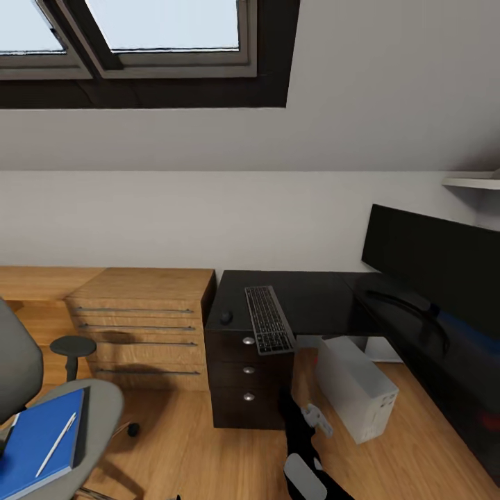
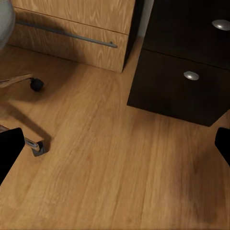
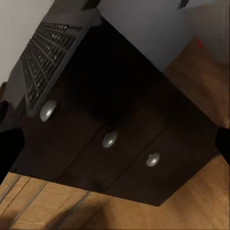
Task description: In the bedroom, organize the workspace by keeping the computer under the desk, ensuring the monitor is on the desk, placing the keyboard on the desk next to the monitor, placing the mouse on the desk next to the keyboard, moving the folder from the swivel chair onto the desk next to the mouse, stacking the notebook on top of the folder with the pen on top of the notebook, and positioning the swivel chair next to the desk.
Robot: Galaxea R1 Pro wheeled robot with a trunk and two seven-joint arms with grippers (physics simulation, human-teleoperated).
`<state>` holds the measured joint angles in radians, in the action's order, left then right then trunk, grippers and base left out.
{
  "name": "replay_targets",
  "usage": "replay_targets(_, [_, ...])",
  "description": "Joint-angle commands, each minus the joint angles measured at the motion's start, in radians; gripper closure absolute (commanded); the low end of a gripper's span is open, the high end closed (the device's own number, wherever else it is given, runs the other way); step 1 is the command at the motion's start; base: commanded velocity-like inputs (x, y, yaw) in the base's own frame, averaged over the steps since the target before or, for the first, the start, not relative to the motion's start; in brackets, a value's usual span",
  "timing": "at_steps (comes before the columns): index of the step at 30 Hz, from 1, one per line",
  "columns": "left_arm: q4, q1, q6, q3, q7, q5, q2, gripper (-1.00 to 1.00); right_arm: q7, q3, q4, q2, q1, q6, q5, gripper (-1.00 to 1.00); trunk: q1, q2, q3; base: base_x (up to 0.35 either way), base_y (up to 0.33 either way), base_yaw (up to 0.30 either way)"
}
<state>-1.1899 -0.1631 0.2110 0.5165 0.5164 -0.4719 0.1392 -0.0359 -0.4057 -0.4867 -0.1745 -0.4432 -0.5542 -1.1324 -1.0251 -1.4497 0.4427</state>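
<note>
At the far left, the chair point(image 1: 28, 389) stands on the wood floor point(image 1: 180, 444). The blue folder point(image 1: 38, 441) lies on its seat, and the white pen point(image 1: 57, 444) lies on the folder. Next comes a wooden dresser point(image 1: 142, 326). Right of it is the black desk point(image 1: 312, 302) with its drawers point(image 1: 243, 378). The small mouse point(image 1: 226, 317) sits just left of the keyboard point(image 1: 269, 319), whose near end sticks out over the desk edge. The white computer point(image 1: 355, 389) stands under the desk. The monitor point(image 1: 434, 267) is on the right. The left gripper point(image 2: 115, 148) and right gripper point(image 3: 115, 143) both have their jaws wide apart, holding nothing.
</note>
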Motion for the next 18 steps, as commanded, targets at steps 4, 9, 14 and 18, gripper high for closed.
replay_targets(4, [0.001, 0.000, 0.007, 0.006, 0.004, -0.009, 0.001, -1.00, -0.004, -0.006, 0.112, 0.015, -0.002, -0.089, 0.062, -1.00, 0.015, 0.028, -0.012, 0.000, 0.000, 0.000])
replay_targets(9, [0.002, 0.000, 0.007, 0.008, 0.004, -0.001, 0.000, -1.00, -0.003, -0.009, 0.369, 0.047, -0.002, -0.247, 0.184, -1.00, 0.035, 0.063, -0.027, 0.000, 0.000, 0.000])
replay_targets(14, [0.004, 0.000, 0.006, 0.009, 0.004, 0.002, -0.001, -1.00, -0.002, -0.010, 0.475, 0.087, 0.001, -0.336, 0.216, -1.00, 0.054, 0.098, -0.043, 0.000, 0.000, 0.000])
replay_targets(18, [0.004, 0.000, 0.007, 0.009, 0.004, 0.002, -0.001, -1.00, -0.003, -0.008, 0.497, 0.104, 0.006, -0.356, 0.221, -1.00, 0.069, 0.126, -0.056, 0.000, 0.000, 0.000])
